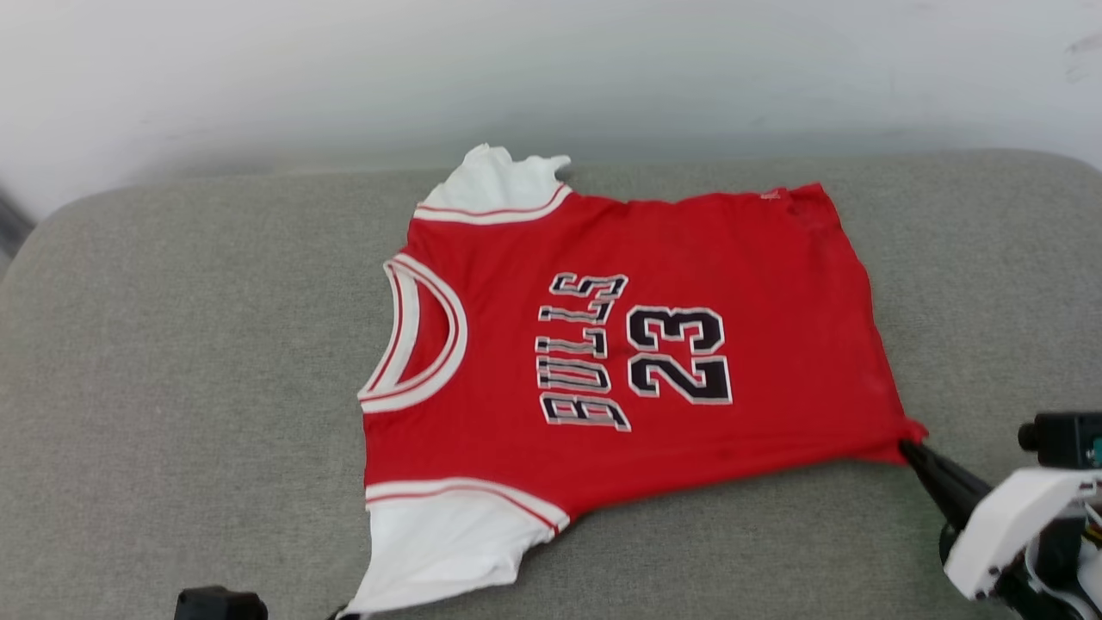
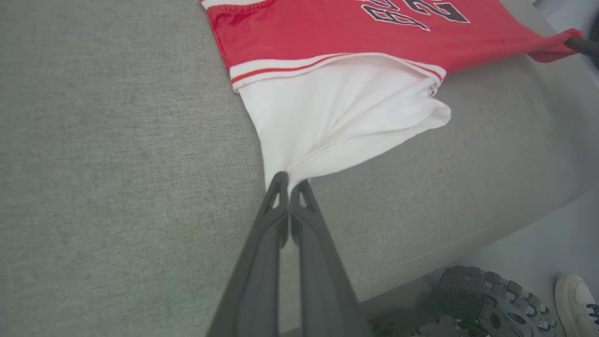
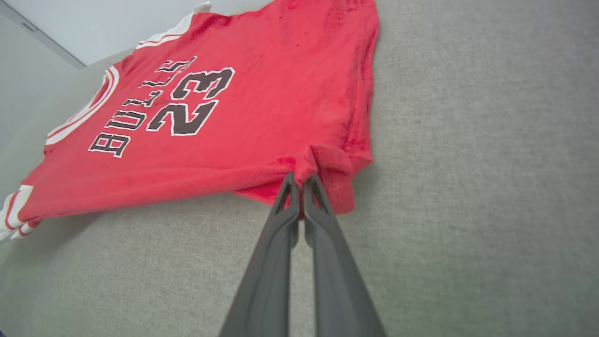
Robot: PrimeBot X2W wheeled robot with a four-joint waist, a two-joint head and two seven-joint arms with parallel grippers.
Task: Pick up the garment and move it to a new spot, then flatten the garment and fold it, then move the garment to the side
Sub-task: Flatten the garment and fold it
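The garment (image 1: 689, 258), a red jersey T-shirt with white sleeves and black "BULLS 23" lettering, lies spread face up on the grey cushion (image 1: 172, 362), collar to the left. My right gripper (image 3: 299, 180) is shut on its near hem corner (image 1: 904, 435), which is lifted slightly. At the near white sleeve (image 2: 337, 117), my left gripper (image 2: 289, 182) is shut on the sleeve's edge. The far sleeve (image 1: 495, 181) lies crumpled at the cushion's back edge.
A pale wall (image 1: 551, 69) rises behind the cushion. In the left wrist view the cushion's front edge drops to the floor, where the robot's wheel (image 2: 486, 299) and a person's white shoe (image 2: 578, 299) stand.
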